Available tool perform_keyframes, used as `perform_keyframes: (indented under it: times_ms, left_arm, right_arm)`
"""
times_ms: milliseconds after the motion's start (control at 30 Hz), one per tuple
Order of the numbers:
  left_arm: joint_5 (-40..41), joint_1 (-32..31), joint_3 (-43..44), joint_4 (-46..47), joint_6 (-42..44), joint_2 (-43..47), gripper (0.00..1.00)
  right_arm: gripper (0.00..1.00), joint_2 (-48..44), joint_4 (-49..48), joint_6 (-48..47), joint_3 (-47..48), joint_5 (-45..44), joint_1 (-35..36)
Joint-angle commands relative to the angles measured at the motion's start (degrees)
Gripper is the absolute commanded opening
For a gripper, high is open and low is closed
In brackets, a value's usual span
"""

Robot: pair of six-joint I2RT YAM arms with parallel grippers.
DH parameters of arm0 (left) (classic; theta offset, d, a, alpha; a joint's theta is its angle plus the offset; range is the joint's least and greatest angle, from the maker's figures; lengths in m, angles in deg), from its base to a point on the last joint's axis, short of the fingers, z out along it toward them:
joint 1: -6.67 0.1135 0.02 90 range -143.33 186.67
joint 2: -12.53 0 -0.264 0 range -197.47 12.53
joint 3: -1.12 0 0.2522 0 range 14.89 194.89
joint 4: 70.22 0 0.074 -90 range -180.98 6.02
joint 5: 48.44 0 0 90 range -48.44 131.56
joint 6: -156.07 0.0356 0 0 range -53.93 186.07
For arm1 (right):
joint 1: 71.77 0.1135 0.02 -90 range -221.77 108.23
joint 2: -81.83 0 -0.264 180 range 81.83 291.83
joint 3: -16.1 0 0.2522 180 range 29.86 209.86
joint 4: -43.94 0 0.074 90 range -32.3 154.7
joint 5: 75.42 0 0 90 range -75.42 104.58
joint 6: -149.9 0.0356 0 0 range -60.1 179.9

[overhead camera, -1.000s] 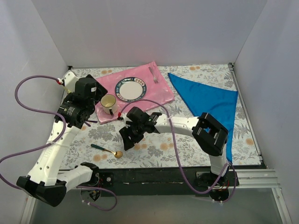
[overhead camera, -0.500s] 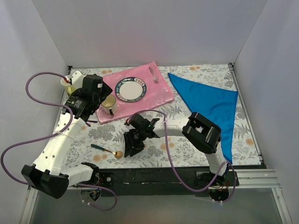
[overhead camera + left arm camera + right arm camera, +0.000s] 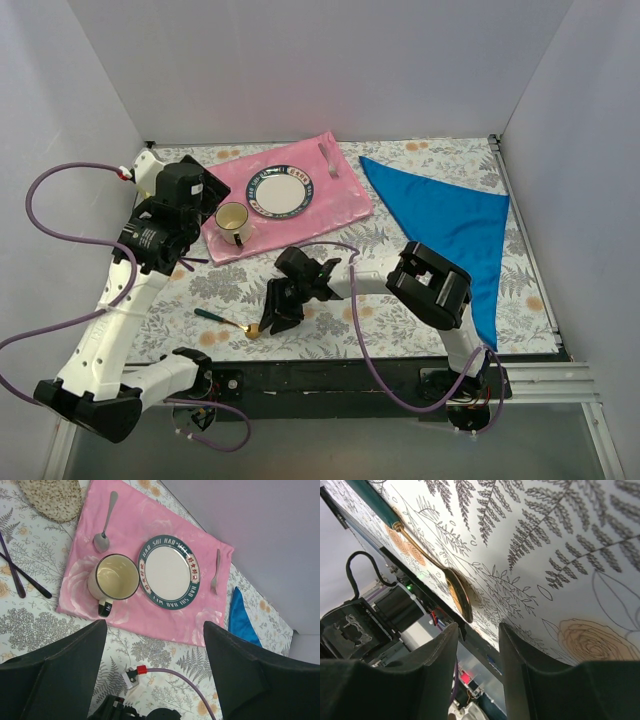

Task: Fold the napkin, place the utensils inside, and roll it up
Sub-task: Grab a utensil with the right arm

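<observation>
Currently finding spoon [image 3: 225, 320] flat on counter, on near side of mat [image 3: 345, 205], well apart from its near-left corner. Reading long axis as roughly parallel to mat's near edge, slightly slanted: dark handle end out toward mat's left side, gold bowl end toward the right, pointing at right gripper [image 3: 270, 318]. Seeing that gripper low over counter, just beside bowl. By wrist view, fingers [image 3: 432, 680] parted with a modest gap, pinching nothing; bowl just ahead of tips, offset toward one finger. Noting left gripper [image 3: 155, 626] high above mat's left side, spread wide, empty, well away from spoon. Judging right arm nearer, so pick likely its job; needs tips straddling across the thin neck, not along it. Logging napkin [image 3: 450, 225] as a triangle beside mat's right edge, well apart from spoon.
</observation>
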Motion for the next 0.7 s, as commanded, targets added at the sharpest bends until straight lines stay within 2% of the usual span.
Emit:
perform_keyframes:
  times_ms: [0, 133, 267, 433, 500, 567, 667]
  left_arm:
    - [1.0, 0.2, 2.0, -1.3, 0.8, 1.4, 0.77]
    - [1.0, 0.2, 2.4, -1.4, 1.0, 1.8, 0.77]
    - [0.7, 0.3, 2.4, -1.4, 1.3, 2.3, 0.77]
    - [0.9, 0.3, 1.7, -0.9, 1.7, 2.4, 0.77]
    - [0.9, 0.3, 1.7, -0.6, 1.7, 2.4, 0.77]
    - [1.1, 0.2, 2.0, -0.3, 2.1, 2.2, 0.77]
    - [1.9, 0.3, 2.0, 0.6, 2.5, 2.4, 0.77]
  right_arm:
    - [0.46, 3.5, -1.1, 4.0, 0.1, -1.9, 1.2]
    - [0.42, 4.7, -2.3, 6.2, -0.2, -1.9, 1.4]
    - [0.29, 5.7, -3.0, 7.0, -0.2, -1.1, 1.4]
    - [0.01, 6.1, -4.6, 4.9, 0.5, 0.3, 1.0]
    - [0.01, 4.8, -4.8, 1.9, 1.1, 1.3, 0.1]
    - [0.01, 2.9, -5.1, -5.0, 1.8, 3.3, -0.9]
    - [0.01, -5.3, -5.2, -9.7, -2.1, 1.9, -3.5]
